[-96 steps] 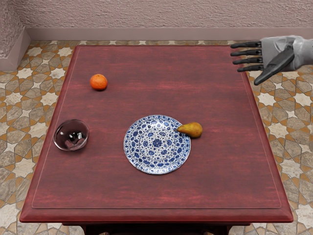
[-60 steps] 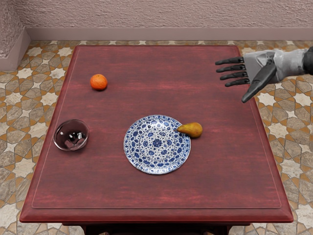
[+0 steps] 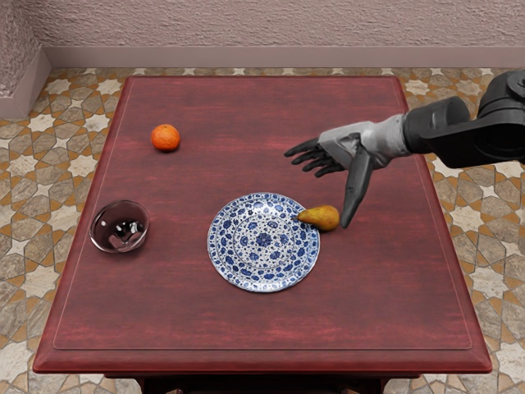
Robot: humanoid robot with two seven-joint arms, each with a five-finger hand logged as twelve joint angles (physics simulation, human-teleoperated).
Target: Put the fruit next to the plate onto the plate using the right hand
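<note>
A yellow-brown pear (image 3: 321, 217) lies on the table, its stem end touching the right rim of the blue-and-white patterned plate (image 3: 262, 242). My right hand (image 3: 328, 168) hovers just above and behind the pear, open, fingers spread toward the left. Its thumb points down and ends right beside the pear's right side. The hand holds nothing. The right arm comes in from the right edge. No left arm shows.
An orange (image 3: 166, 137) sits at the far left of the red wooden table (image 3: 246, 328). A clear glass bowl (image 3: 120, 226) stands near the left edge. Tiled floor surrounds the table.
The right hand has travelled from beyond the table's far right corner leftward and down, ending over the pear. The pear, plate, orange and bowl have not moved.
</note>
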